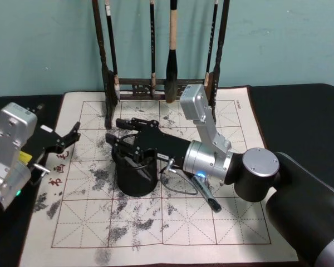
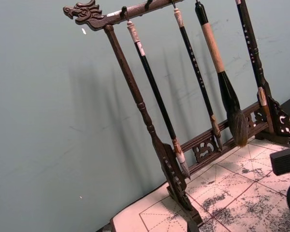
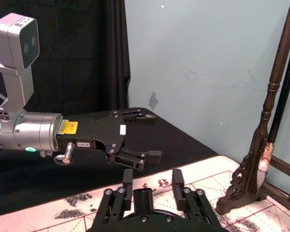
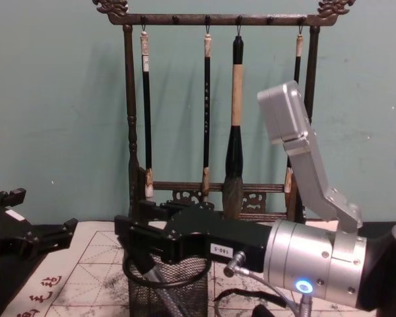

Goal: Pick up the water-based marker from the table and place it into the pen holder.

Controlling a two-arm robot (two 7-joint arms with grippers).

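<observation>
White red-gridded calligraphy mat [image 1: 211, 239]: right gripper [image 1: 113, 129], jaws spread above round black wire-mesh pen holder [image 1: 134, 181], should probably rise straight, sparing its rim; left gripper [image 1: 72, 139] idles released

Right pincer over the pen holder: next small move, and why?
Probably lift the right pincer straight up. Its jaws stand open just over the pen holder rim, and the chest view shows a grey shaft, likely the marker, leaning inside the mesh. The left pincer sits idle off to the left.

grey marker [image 4: 162, 292] leans inside upright black mesh pen holder [image 1: 134, 181].
</observation>
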